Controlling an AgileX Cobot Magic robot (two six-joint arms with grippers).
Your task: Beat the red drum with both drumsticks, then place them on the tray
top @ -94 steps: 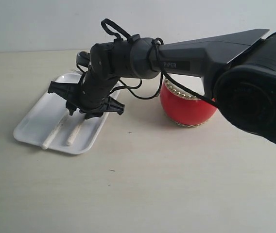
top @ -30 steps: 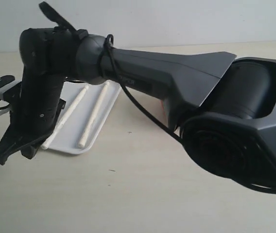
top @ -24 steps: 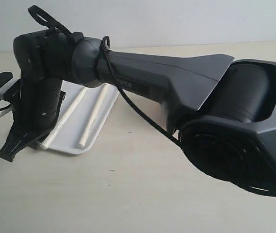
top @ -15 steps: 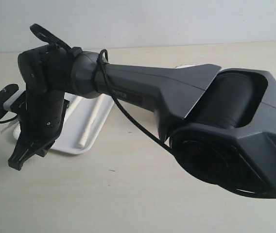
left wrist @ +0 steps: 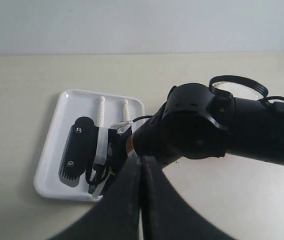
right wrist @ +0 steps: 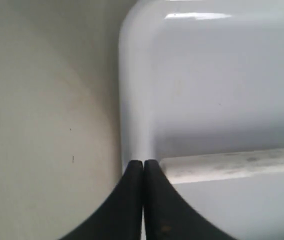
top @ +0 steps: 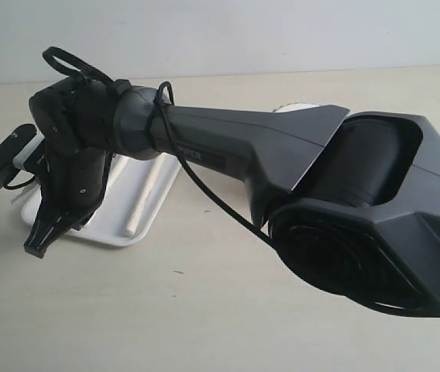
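Both drumsticks (left wrist: 101, 111) lie side by side in the tray (left wrist: 52, 150), roughly parallel with its long sides, so the put-down part of the task looks done. The right gripper (top: 38, 246) points down at the tray's near rim. Its fingers (right wrist: 132, 172) are pressed together on nothing, with the tips just beside one stick's end; whether they touch it I cannot tell. With the stick flat in the tray and apart from the grip, that arm seems to have no job left there. The left gripper (left wrist: 142, 159) hangs above the desk (top: 204, 310) with its fingers likewise closed and empty. The drum (left wrist: 239, 89) stands beyond the right arm, well apart from the tray, with only a sliver of its pale skin showing.
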